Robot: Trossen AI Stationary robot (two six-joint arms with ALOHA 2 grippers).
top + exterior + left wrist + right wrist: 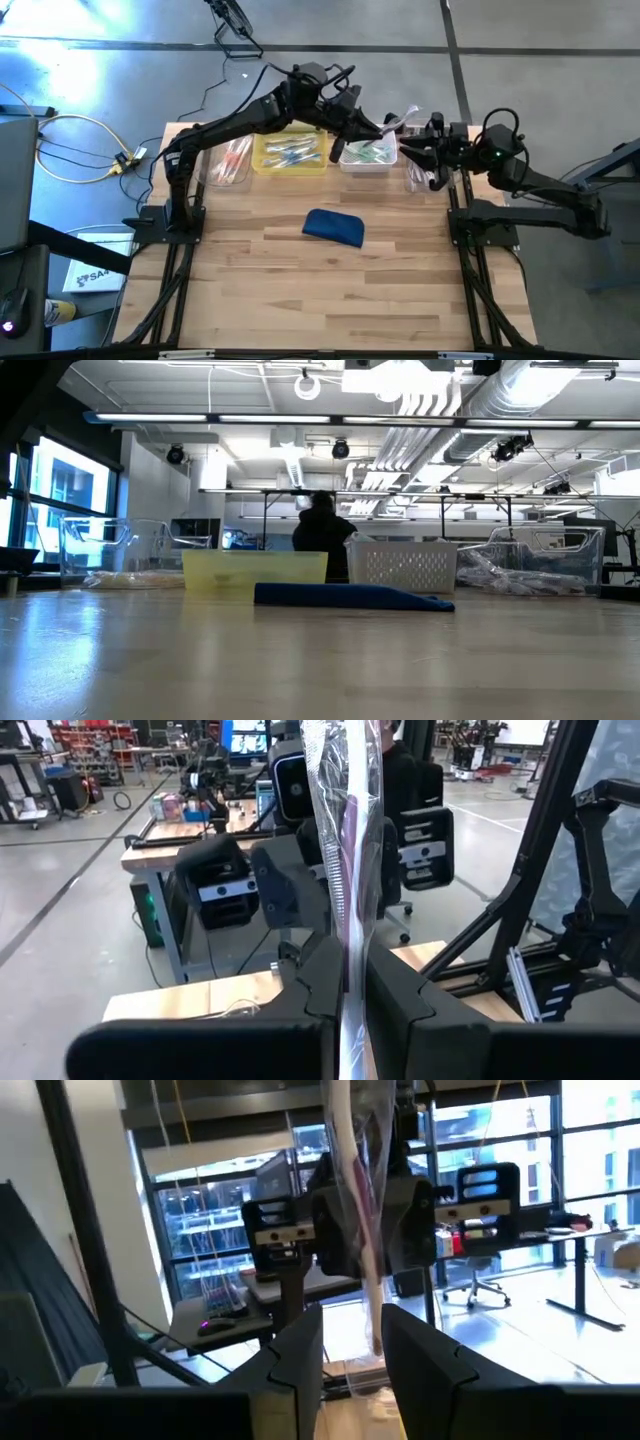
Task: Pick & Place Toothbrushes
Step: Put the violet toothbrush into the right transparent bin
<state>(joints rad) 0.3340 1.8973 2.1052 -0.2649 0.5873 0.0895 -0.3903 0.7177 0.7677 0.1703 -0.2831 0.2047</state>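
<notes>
Wrapped toothbrush (347, 870) clamped in the closed left gripper (385, 128) above the white basket (366, 161), right gripper (412, 152) parted at its 3 o'clock; blue pouch (333, 227) lies on the open table (330, 300) toward 6 o'clock.

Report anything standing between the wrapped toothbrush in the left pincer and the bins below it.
Nothing visible stands between them. The left pincer is shut on the wrapped toothbrush in the air over the white basket's far right corner. The right pincer is at the same toothbrush. The basket is open-topped.
</notes>
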